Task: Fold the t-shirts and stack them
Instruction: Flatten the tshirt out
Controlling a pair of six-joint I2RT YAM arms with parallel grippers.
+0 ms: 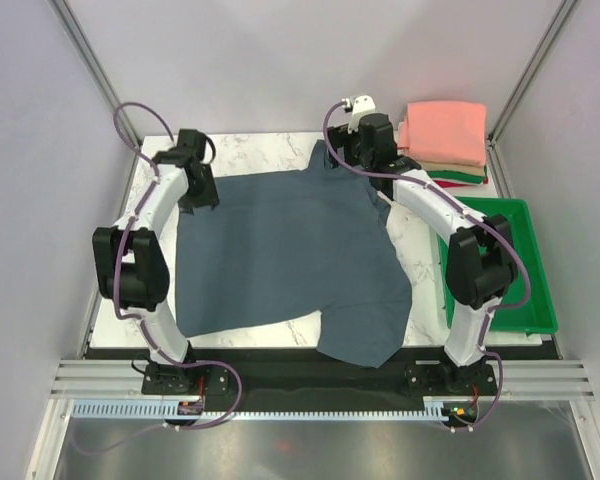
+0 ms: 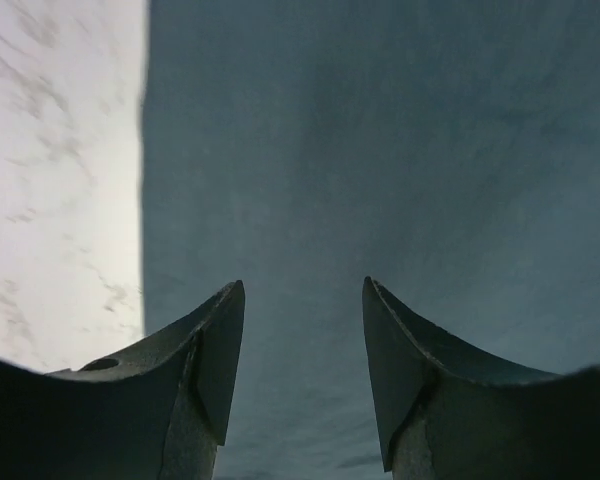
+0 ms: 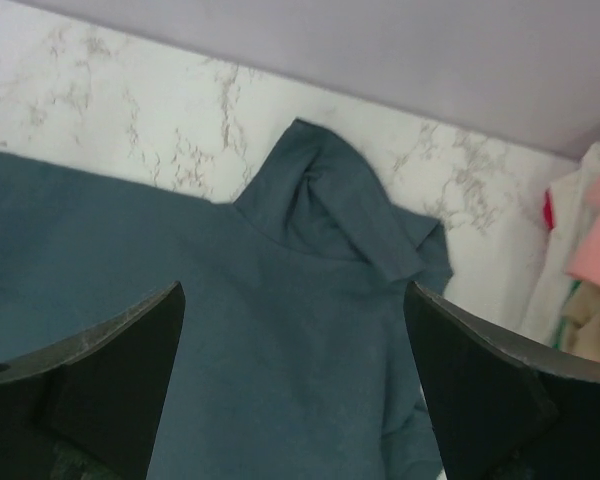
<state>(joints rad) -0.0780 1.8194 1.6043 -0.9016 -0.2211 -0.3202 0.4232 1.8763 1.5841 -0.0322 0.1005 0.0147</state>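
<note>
The slate blue-grey t-shirt (image 1: 285, 255) lies spread on the marble table (image 1: 250, 150), one sleeve hanging over the near edge. My left gripper (image 1: 195, 175) is open over the shirt's far left corner; in the left wrist view the cloth (image 2: 380, 150) fills the space beyond the gripper (image 2: 303, 290). My right gripper (image 1: 365, 150) is open over the far right corner, above a bunched fold of cloth (image 3: 330, 210); the gripper (image 3: 295, 295) holds nothing. A folded stack with a salmon-pink shirt (image 1: 443, 132) on top sits at the back right.
A green plastic tray (image 1: 525, 260) stands at the right of the table. The tan, green and red folded shirts (image 1: 460, 172) peek out below the pink one. The back wall rises just behind the table's far edge.
</note>
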